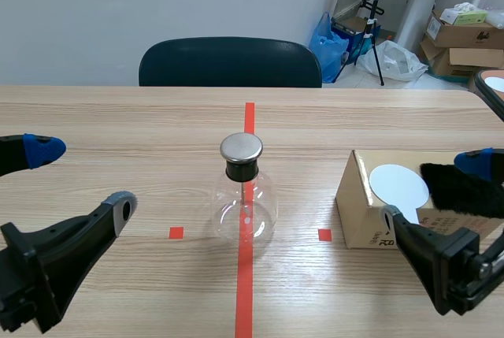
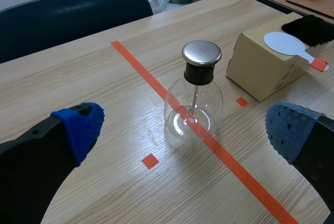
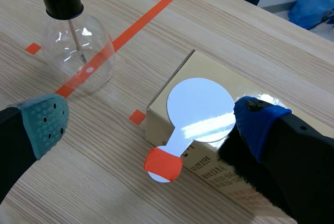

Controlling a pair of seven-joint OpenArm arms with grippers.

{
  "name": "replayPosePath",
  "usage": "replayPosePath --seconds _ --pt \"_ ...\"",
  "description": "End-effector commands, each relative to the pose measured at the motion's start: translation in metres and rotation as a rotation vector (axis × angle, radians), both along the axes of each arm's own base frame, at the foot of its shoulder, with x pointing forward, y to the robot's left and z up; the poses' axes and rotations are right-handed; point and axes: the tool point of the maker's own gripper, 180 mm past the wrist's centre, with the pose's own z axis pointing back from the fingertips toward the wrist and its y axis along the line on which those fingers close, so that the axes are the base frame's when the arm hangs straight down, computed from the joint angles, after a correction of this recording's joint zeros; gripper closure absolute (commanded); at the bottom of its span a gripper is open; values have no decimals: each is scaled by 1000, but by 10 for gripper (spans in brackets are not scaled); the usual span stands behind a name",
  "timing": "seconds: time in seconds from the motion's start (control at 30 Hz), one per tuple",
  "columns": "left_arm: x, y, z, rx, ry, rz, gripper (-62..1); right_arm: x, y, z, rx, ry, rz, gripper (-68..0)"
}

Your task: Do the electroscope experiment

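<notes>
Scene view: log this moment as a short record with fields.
Electroscope: glass flask with metal cap, upright on the red centre tape line, untouched.
Box: cardboard, beside the flask on the right arm's side.
Paddle: white disc with red-taped handle, lying on the box.
Cloth: black, fuzzy, beside the paddle.
Left gripper: open, apart from the flask.
Right gripper: open, over the box.

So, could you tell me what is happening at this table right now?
Nothing is held. The glass electroscope stands on the red tape line. Beside it a cardboard box carries a white paddle and a black cloth. The right gripper is at the box, fingers open either side of the paddle; the left gripper is open too, apart from the electroscope.
</notes>
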Motion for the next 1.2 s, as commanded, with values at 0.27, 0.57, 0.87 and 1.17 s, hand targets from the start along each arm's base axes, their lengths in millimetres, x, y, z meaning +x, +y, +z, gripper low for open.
replayPosePath --seconds 0.27,0.57,0.87,1.17 --pt "0 -3 8 -12 -21 -7 -623 -27 -18 -7 -134 13 27 -679" --pt "0 -3 9 -15 -24 -7 -623 -41 -28 -4 -271 -30 28 -679" --pt "0 -3 9 -15 -24 -7 -623 -49 -36 -16 -449 -47 49 -679" --pt "0 -3 9 -15 -24 -7 -623 -43 -63 1 -735 -235 -114 -679"
